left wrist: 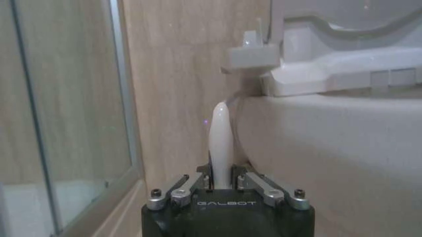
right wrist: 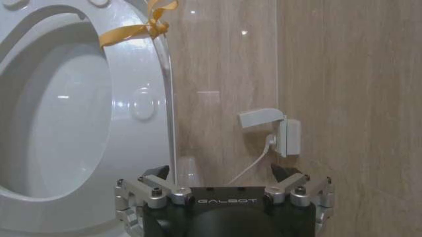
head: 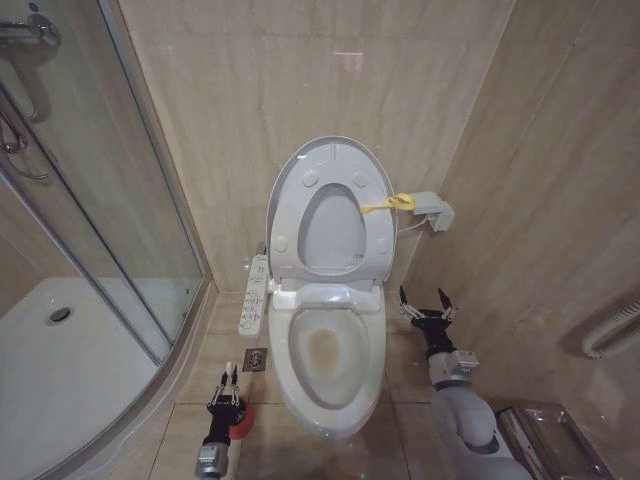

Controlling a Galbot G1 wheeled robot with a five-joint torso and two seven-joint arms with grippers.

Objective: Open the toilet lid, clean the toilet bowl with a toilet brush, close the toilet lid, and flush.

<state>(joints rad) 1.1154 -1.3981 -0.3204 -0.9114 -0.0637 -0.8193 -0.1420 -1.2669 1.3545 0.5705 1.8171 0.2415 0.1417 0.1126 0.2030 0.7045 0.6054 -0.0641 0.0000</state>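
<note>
Lid (head: 330,190) up against wall, bowl (head: 330,360) uncovered. Left hand (head: 228,378) low beside bowl, closed on brush (left wrist: 221,143) handle. Right hand (head: 425,303) right of bowl, wide, holding nothing.

Toilet bowl (head: 330,365) between both end effectors, lid (head: 330,205) raised behind.

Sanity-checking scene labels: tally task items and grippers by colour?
White: 3 - lid, bowl, brush
Red: 1 - holder
Yellow: 1 - strap
Black: 2 - left gripper, right gripper
Total: 7
</note>
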